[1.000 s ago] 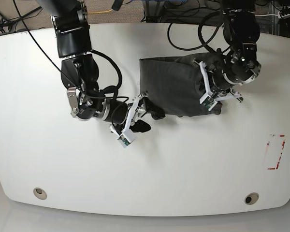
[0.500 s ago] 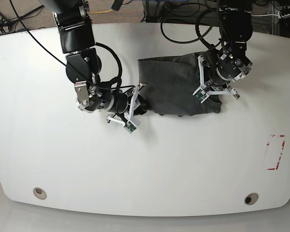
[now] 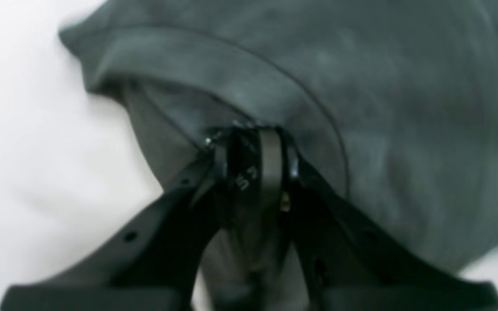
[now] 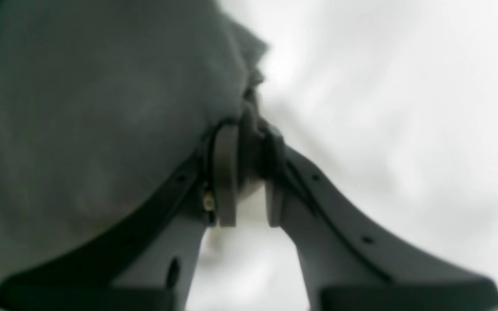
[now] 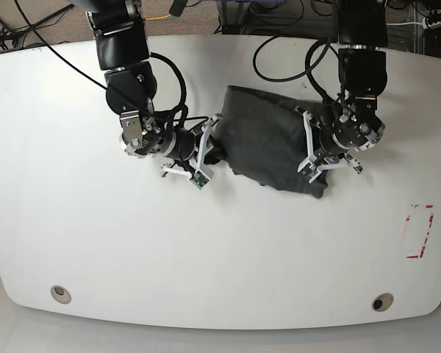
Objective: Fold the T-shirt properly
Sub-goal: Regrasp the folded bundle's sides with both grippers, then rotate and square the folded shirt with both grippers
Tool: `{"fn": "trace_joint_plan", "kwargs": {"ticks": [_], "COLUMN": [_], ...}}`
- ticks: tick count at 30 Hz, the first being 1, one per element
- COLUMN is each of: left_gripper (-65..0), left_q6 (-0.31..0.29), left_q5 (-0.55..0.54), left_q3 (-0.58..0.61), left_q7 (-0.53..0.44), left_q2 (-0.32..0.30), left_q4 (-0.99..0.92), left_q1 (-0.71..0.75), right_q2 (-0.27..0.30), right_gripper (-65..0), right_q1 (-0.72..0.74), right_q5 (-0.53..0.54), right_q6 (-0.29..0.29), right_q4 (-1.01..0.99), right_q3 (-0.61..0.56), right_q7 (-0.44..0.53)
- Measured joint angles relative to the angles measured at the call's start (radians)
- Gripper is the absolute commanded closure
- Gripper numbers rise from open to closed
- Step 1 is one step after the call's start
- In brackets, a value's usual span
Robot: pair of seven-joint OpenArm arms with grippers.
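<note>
The dark charcoal T-shirt (image 5: pixel 268 140) lies as a wrinkled, folded bundle on the white table (image 5: pixel 95 243), right of the middle. My left gripper (image 5: pixel 317 160) is at the shirt's right end. In the left wrist view it (image 3: pixel 253 136) is shut on a fold of the shirt (image 3: pixel 361 86) beside a stitched band. My right gripper (image 5: pixel 212 149) is at the shirt's left edge. In the right wrist view it (image 4: pixel 247 129) is shut on the edge of the cloth (image 4: pixel 102 108).
A red-marked rectangle (image 5: pixel 419 232) is on the table at the right. Two round inserts (image 5: pixel 59 293) (image 5: pixel 382 302) sit near the front edge. Cables (image 5: pixel 279 51) hang over the back edge behind the shirt.
My right gripper has moved down from above the bare table onto the shirt's left edge. My left gripper has moved down along the right end. The shirt has bunched narrower and tilted.
</note>
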Motion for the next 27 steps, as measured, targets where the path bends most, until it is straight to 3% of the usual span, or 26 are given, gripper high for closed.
{"fn": "trace_joint_plan", "kwargs": {"ticks": [7,12,20,27], "left_gripper": [-6.9,-6.9,-6.9,-6.9], "left_q6": [0.000,0.000,-0.003,-0.006], "left_q5": [0.023,0.013,0.013,0.008], "left_q3": [0.070,0.113,0.090,0.051], "left_q7": [0.000,0.000,0.031,0.111], "left_q2": [-0.002,0.002,-0.003,-0.011], "left_q4": [-0.047,0.051,0.277,0.354], "left_q1": [-0.087,-0.115,-0.134,-0.012], "right_q2": [0.021,-0.021,-0.085,-0.116], "right_gripper": [-10.6,-10.6,-10.8,-10.6], "right_q1": [-0.140,-0.201,-0.218,-0.195], "right_q5": [0.003,-0.016,-0.009,-0.025], "right_q6": [-0.008,-0.008,-0.007,-0.011], "right_q4": [0.154,0.241,0.369,0.375], "right_q3": [-0.002,0.001,-0.005,-0.081], "right_q7": [-0.014,-0.099,-0.240,-0.267]}}
